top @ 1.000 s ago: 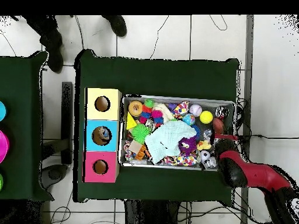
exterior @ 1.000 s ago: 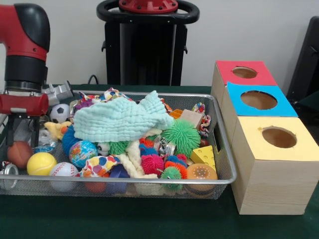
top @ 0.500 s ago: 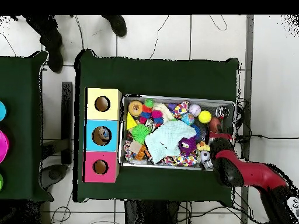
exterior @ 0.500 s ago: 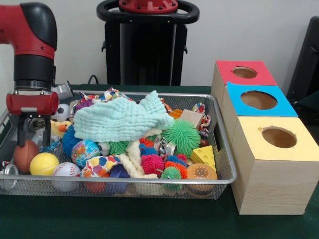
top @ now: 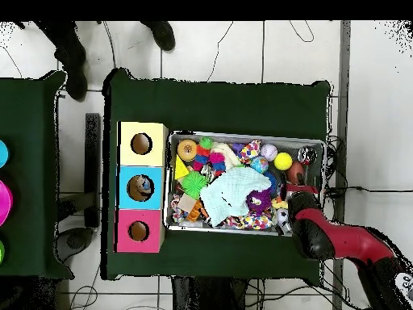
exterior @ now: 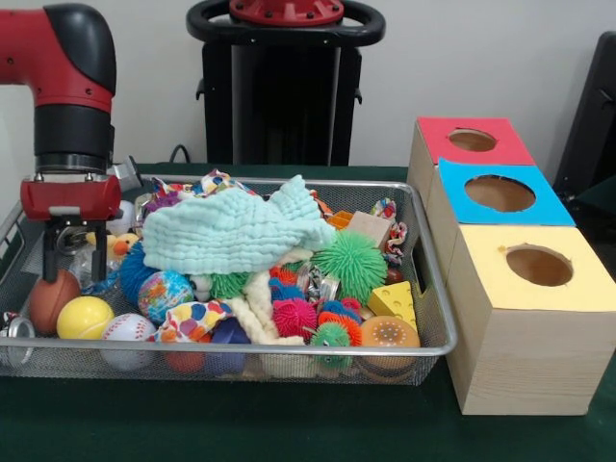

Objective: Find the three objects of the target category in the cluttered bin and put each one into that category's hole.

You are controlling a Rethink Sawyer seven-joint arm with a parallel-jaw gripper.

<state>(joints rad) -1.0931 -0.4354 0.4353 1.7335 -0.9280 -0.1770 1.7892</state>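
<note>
Lying lengthwise across the front view, bin (exterior: 423, 279), fingers (exterior: 74, 252) apart above brown ball (exterior: 50, 300), holding nothing.

Red and black arm (exterior: 60, 87), red wrist block, dark hand (exterior: 73, 252)

Gripper (exterior: 72, 262) now shifted right along the bin (exterior: 289, 348) from its left end. Hangs slightly higher, above the brown ball (exterior: 50, 300).

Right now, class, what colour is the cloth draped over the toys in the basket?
The cloth is pale mint green, clearest in the front view.
</note>
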